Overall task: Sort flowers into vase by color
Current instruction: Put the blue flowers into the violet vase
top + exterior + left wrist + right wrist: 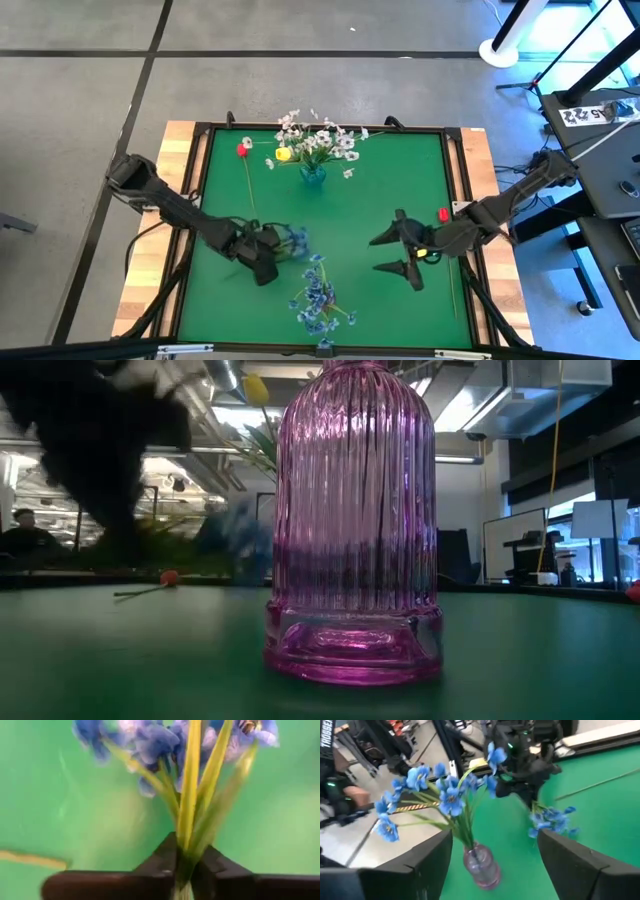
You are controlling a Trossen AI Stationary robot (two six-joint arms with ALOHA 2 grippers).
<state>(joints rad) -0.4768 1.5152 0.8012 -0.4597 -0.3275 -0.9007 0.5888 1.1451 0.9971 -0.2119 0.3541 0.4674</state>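
My left gripper [272, 250] is at the table's near left, shut on a blue flower [297, 240] with thin green stems. A pink ribbed glass vase [350, 530] stands at the near middle and holds several blue flowers [318, 295]. At the far middle, a teal vase [312, 175] holds white sprays and a yellow bud [284, 154]. One red flower [243, 150] lies flat on the mat at the far left, and another [442, 214] lies by the right edge. My right gripper [378, 254] hovers open at the right, with nothing between its fingers. My left gripper pinches the blue flower's bundle of green stems [187, 845] between its two fingers [165, 865], below the blossoms. The fingers slant steeply down and the stems run on past them, along the fingers. The blossoms [550, 820] sit low over the mat; whether they touch it I cannot tell.
A raised dark frame [460, 200] borders the green mat. The red flower's stem [452, 290] runs along the right edge. Bare mat lies between the two vases. Stands and desks [600, 110] fill the room on the right, and a person [25, 535] sits beyond the table.
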